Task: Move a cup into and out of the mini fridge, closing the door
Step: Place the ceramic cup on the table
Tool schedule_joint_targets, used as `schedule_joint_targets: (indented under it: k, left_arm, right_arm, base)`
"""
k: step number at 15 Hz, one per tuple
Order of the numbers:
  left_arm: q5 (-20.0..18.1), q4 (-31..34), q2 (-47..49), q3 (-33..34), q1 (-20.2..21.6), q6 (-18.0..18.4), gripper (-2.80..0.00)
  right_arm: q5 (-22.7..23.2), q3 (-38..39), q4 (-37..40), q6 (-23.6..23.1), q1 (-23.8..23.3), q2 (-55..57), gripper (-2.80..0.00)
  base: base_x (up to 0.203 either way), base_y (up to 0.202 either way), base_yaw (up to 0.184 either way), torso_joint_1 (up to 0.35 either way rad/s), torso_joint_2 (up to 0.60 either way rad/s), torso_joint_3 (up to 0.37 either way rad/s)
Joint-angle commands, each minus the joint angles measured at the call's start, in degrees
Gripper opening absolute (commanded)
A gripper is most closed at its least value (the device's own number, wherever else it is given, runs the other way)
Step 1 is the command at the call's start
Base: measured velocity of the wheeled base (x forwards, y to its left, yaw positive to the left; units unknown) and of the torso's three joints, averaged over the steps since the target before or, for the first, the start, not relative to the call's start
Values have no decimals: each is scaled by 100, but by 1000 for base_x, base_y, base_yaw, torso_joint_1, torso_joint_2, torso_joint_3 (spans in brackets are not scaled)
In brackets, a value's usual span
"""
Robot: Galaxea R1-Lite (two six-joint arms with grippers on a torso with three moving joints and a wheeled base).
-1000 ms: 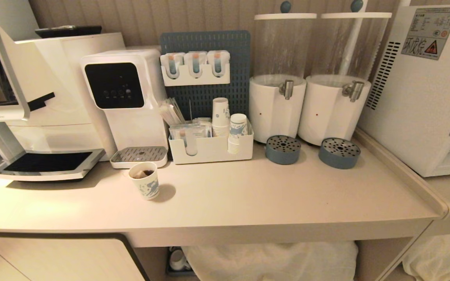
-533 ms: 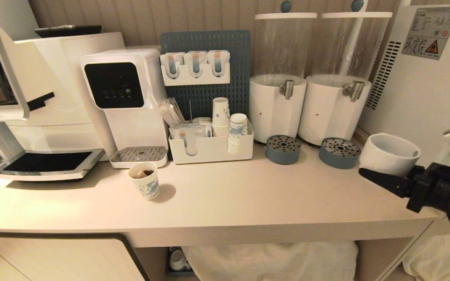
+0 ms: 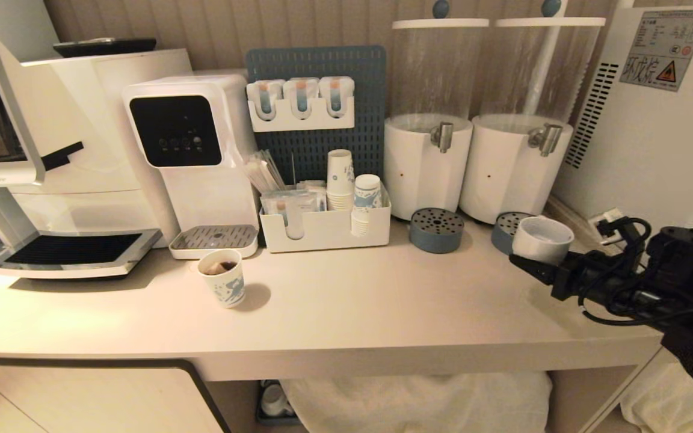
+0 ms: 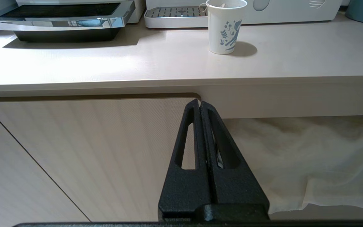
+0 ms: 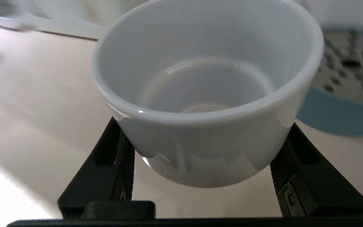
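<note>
Reaching in from the right of the head view, the right gripper pinches the cup between its two black fingers, one pressed on each side of the cup's lower wall. The cup is upright, plain white and empty, held above the counter just in front of the right-hand blue drip tray, which it partly hides. A second drip tray sits to the left, under the tap of one of two white dispensers.

At the right edge stands the fridge, its vented side towards the counter. A grey sticker near its top carries rows of small print, too fine to read, and below them three large Chinese characters beside a red-and-yellow warning triangle. I cannot read any brand name on it. Its door cannot be made out.

Left of centre, a paper cup with a blue pattern stands alone on the counter, a tea bag inside. Behind it are a white organiser with stacked paper cups, a blue pegboard, a water dispenser and a coffee machine.

The left gripper hangs below counter level before a cabinet door, its fingers pressed together on nothing.
</note>
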Motion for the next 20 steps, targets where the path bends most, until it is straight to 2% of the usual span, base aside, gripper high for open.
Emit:
schedule_joint_targets:
  k: [1, 4, 6, 13, 17, 20]
  left_arm:
    - [2, -1, -2, 0, -5, 0, -280]
    - [2, -1, -2, 0, 0, 0, -280]
    - [2, -1, -2, 0, -2, 0, -280]
    - [2, -1, -2, 3, -2, -9, -280]
    - [2, -1, -2, 1, 2, -9, -280]
    - [2, -1, -2, 9, -6, -9, -280]
  right_arm:
    - [-109, -356, 215, -20, 82, 560, -280]
    - [-486, -621, 315, -204, 254, 958, -280]
    - [-593, -774, 323, -328, 313, 1155, -280]
    - [-731, -1117, 431, -339, 354, 1560, -280]
    - [-1035, -1347, 519, -348, 353, 1818, -280]
    - [-1711, -1576, 937, -348, 369, 1847, -280]
  base:
    - [0, 0, 0, 0, 0, 0]
    - [0, 0, 0, 0, 0, 0]
    - [0, 0, 0, 0, 0, 0]
    - [0, 0, 0, 0, 0, 0]
    - [0, 0, 0, 0, 0, 0]
    - [0, 0, 0, 0, 0, 0]
